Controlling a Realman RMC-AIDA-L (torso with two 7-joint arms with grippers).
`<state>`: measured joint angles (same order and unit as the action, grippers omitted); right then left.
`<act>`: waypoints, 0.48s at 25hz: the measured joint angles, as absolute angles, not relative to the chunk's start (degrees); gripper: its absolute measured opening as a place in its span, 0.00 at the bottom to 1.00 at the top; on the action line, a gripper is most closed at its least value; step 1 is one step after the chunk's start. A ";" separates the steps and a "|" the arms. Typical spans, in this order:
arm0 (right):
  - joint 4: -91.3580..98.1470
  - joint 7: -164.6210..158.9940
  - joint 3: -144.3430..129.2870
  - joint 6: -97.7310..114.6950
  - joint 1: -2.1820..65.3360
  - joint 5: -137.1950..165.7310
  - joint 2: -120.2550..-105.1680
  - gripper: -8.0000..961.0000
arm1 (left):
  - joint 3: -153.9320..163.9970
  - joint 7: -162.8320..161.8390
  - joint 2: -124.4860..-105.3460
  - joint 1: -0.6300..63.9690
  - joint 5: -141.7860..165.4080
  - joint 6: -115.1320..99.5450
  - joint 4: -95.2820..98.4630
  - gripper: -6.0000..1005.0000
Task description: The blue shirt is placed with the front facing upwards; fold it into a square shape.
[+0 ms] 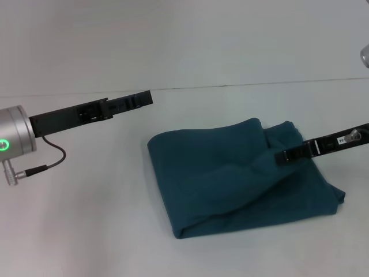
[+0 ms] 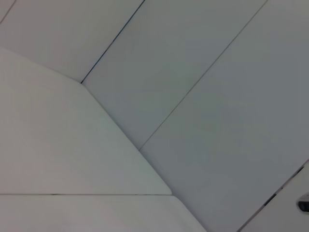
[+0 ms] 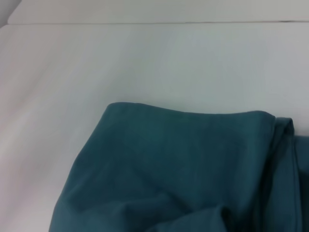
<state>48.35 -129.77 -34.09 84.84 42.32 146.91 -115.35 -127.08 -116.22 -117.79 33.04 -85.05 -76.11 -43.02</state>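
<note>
**Blue shirt lies folded on the white table, right gripper over its edge**

Blue shirt [image 1: 236, 179] lies in a rough, thick rectangle on the white table [image 1: 86, 231], right of centre in the head view; no print shows, only plain teal cloth with soft creases and a doubled fold along its near edge. Its far right corner is bunched — the layers there pile up unevenly rather than lying flat.

Right gripper [image 1: 283, 156] reaches in from the right, its dark tip over the shirt's right part and seemingly at the cloth; I cannot tell whether its fingers are open or closed. In the right wrist view the shirt [image 3: 183, 169] fills the lower part, one rounded folded corner on bare tabletop.

Left gripper [image 1: 144, 98] hangs above the table, left of the shirt and well apart from it; its fingers' state cannot be told either — the left wrist view shows only pale surfaces.
</note>
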 joint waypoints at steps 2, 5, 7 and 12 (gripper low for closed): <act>48.60 -130.10 -33.94 84.85 41.90 146.85 -115.31 0.62 | -127.09 -116.20 -117.87 33.06 -85.05 -76.07 -42.99 0.88; 48.93 -130.41 -33.73 85.12 41.02 146.72 -115.13 0.53 | -127.15 -116.19 -117.90 32.99 -85.04 -76.02 -42.80 0.88; 49.15 -130.43 -33.66 85.47 40.39 146.54 -115.08 0.46 | -127.55 -116.19 -117.94 32.78 -85.02 -75.97 -42.72 0.88; 53.30 -130.51 -33.58 87.52 38.24 146.13 -115.51 0.27 | -128.41 -116.11 -118.13 32.45 -84.71 -75.86 -42.51 0.88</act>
